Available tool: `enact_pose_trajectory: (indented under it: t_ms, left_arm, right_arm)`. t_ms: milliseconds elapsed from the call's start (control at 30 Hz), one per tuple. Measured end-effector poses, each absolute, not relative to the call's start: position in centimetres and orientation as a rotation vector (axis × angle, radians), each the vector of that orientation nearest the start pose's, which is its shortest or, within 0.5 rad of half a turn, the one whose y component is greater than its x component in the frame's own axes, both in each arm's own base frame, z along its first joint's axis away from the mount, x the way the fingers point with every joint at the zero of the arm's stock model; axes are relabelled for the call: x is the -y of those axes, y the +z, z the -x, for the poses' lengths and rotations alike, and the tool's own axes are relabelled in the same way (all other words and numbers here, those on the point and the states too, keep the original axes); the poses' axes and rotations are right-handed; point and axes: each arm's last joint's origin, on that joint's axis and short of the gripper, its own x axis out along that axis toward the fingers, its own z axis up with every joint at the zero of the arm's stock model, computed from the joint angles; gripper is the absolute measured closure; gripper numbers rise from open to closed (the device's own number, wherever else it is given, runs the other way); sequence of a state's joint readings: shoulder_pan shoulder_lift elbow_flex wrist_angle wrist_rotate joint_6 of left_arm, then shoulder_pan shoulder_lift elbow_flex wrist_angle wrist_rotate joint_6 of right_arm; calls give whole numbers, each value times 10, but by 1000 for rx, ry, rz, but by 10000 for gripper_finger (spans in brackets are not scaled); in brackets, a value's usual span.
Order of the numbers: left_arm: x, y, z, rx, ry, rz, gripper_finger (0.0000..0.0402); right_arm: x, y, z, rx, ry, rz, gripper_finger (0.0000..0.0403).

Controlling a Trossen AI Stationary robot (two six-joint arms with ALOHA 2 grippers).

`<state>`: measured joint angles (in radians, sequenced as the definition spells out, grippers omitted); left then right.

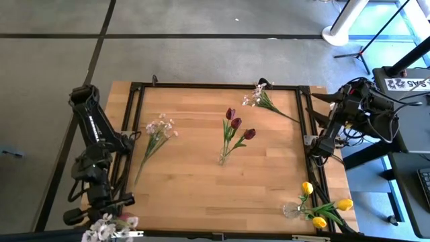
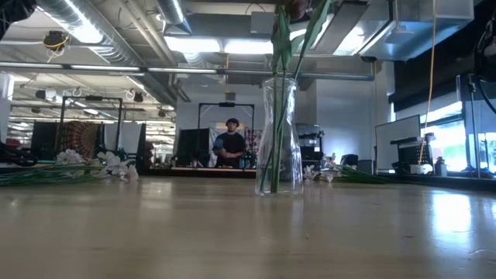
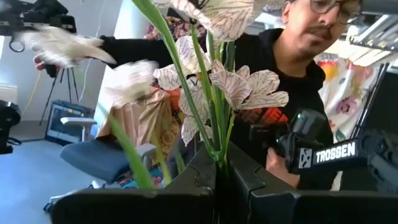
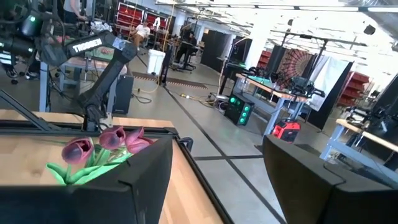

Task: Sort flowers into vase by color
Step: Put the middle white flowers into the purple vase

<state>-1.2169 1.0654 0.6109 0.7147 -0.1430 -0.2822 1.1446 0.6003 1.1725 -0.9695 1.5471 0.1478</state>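
Robotics lab: workbenches [image 4: 283, 87], exposed ducts [image 2: 93, 31], concrete floor.

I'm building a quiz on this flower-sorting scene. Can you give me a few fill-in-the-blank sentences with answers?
1. The vase at the table's middle holds ____ tulips.
2. The vase near the right arm's side holds ____ tulips.
3. The left gripper is shut on a ____-blossomed spray.
4. The right gripper stands ____, holding nothing.

Answers: red; yellow; white; open

My two arms are matte black, boxy-jointed; white TROSSEN lettering on the left arm [image 4: 93, 46] link. Left tool [image 3: 231, 186]: blocky black fingers. Loose cables cluster around right arm [image 1: 349, 111].
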Motion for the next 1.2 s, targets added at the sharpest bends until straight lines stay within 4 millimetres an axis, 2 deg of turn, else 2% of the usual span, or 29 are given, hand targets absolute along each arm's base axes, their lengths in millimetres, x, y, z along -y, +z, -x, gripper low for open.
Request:
enact_pose_trajectory:
  t_ms: [300, 500, 600, 833, 1000, 1200]
  left_arm:
    - [222, 299, -75, 49, -1072, 328, 398]
    - [225, 295, -65, 3, -1030, 315, 398]
    - [224, 284, -61, -11, -1044, 306, 398]
    - [211, 263, -55, 106, -1093, 370, 398]
    - [204, 249, -54, 86, -1082, 380, 398]
    - [190, 241, -51, 108, -1063, 411, 389]
  right_arm:
    - [-26, 418, -44, -31, -416, 135, 155]
    - [-36, 421, -48, -32, -440, 161, 155]
    - [-43, 421, -52, -33, -441, 163, 155]
    - [-69, 417, -63, -52, -431, 248, 155]
    - [-81, 414, -69, -61, -430, 287, 155]
    - [-92, 410, -74, -71, -422, 326, 155]
